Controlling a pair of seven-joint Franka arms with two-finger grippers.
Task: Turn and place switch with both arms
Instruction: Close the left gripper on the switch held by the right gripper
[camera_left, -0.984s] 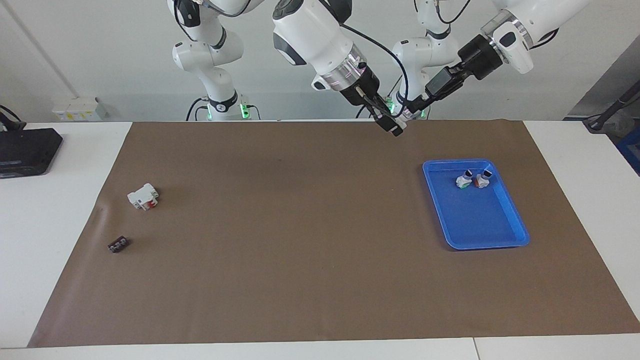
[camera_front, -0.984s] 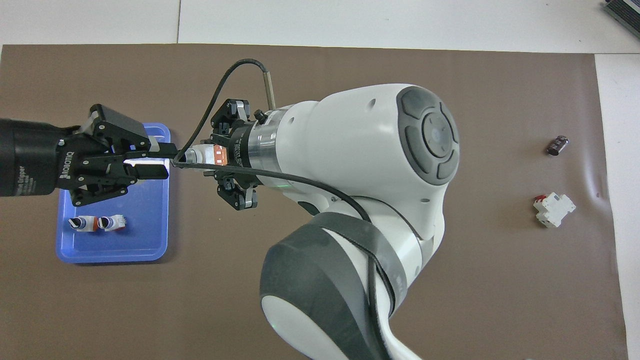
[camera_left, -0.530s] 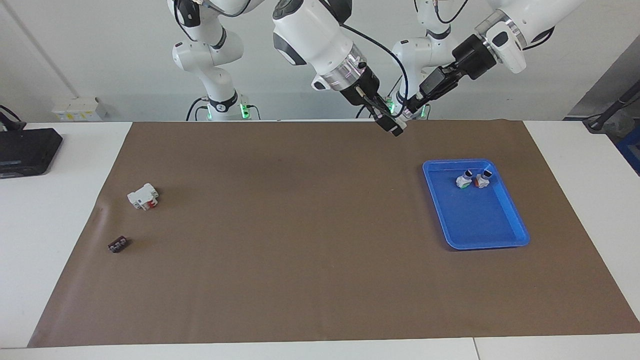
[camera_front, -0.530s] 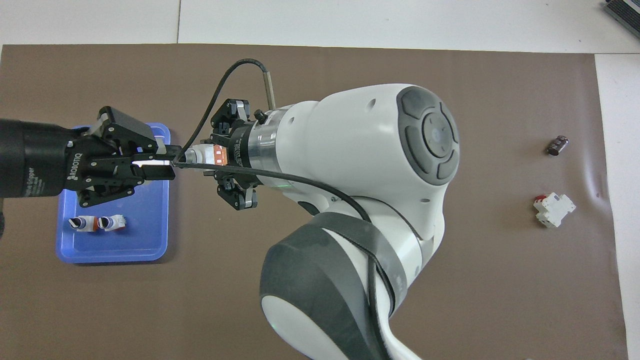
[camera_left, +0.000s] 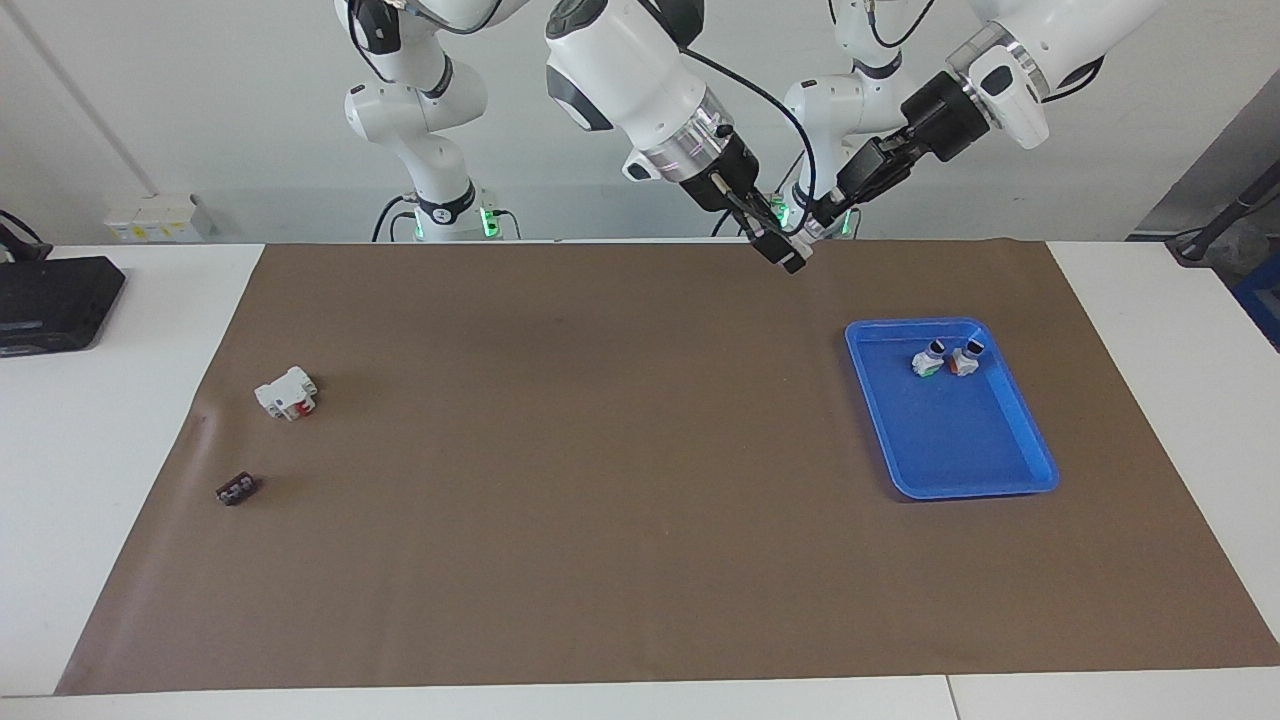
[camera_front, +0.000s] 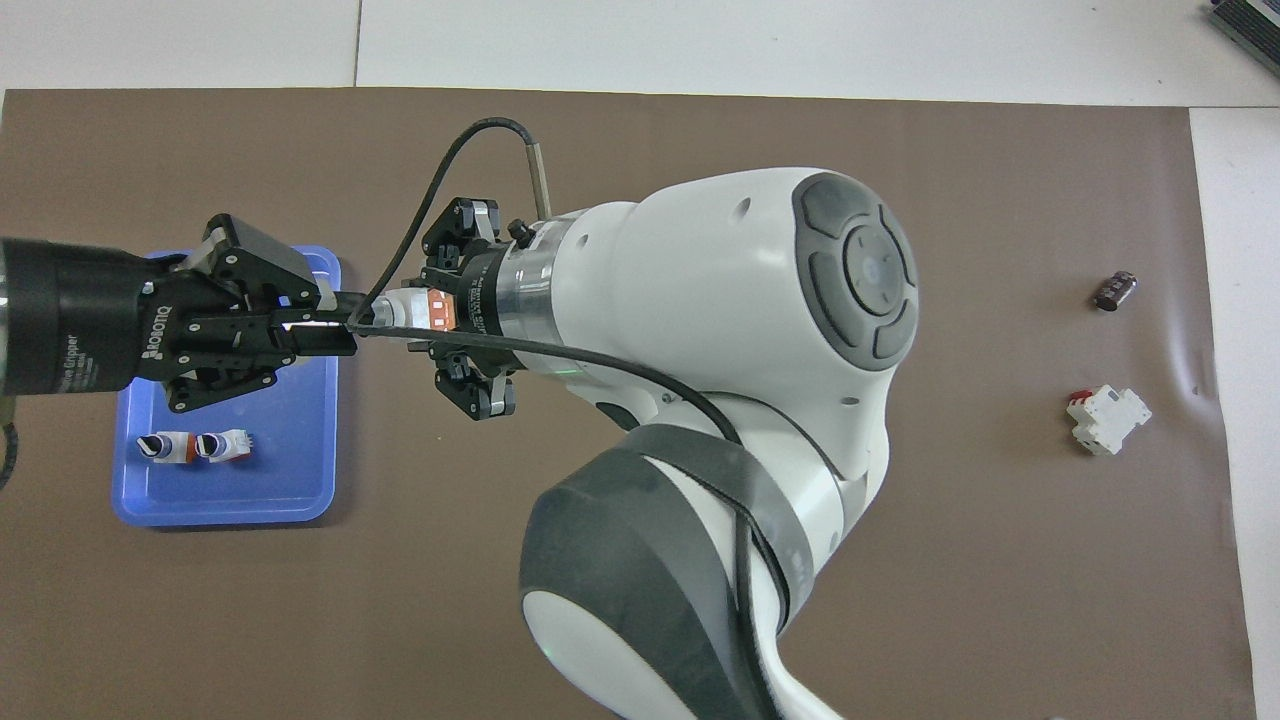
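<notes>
The switch (camera_front: 397, 308), white with an orange face, hangs in the air with my right gripper (camera_front: 425, 312) shut on its body. From the tray's side my left gripper (camera_front: 345, 325) meets it, and its fingers are still closing around the switch's dark knob end. In the facing view the two grippers meet tip to tip above the mat's edge by the robots: right gripper (camera_left: 785, 255), left gripper (camera_left: 822, 215). There the switch itself is hidden between them.
A blue tray (camera_left: 960, 450) toward the left arm's end holds two small switches (camera_left: 928, 360) side by side. Toward the right arm's end lie a bigger white block with a red part (camera_left: 287, 392) and a tiny dark piece (camera_left: 236, 489). A black box (camera_left: 50, 300) sits off the mat.
My left gripper has slid in toward the right gripper and narrowed its fingers around the knob end of the switch. The right arm has held still.
</notes>
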